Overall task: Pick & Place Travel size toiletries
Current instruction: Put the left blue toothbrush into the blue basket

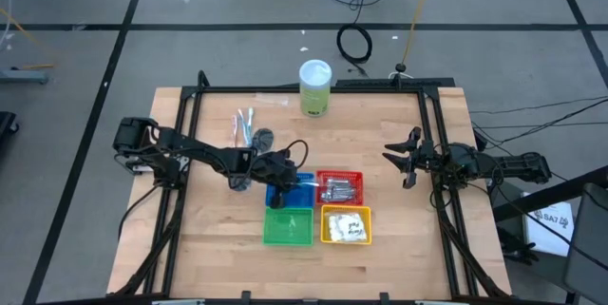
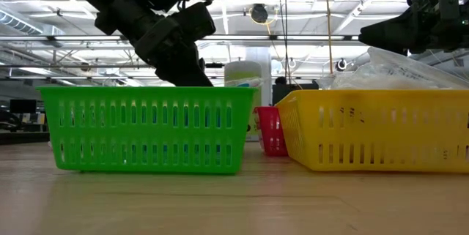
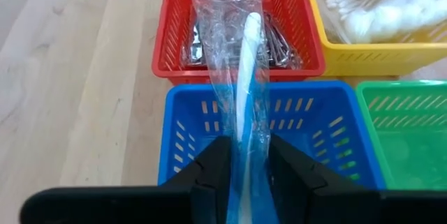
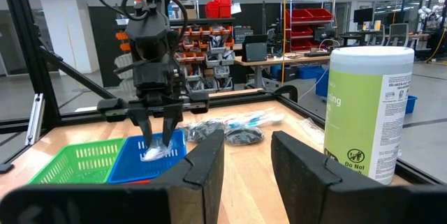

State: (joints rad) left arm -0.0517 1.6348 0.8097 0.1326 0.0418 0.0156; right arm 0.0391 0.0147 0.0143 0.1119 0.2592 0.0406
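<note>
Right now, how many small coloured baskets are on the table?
4, set in a two-by-two block: the blue basket under the left gripper, the red basket beside it, the green basket and the yellow basket in the nearer row. None seems hidden.

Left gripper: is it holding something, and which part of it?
The left gripper holds a clear-wrapped stick by one end, above the blue basket. The right gripper holds nothing.
</note>
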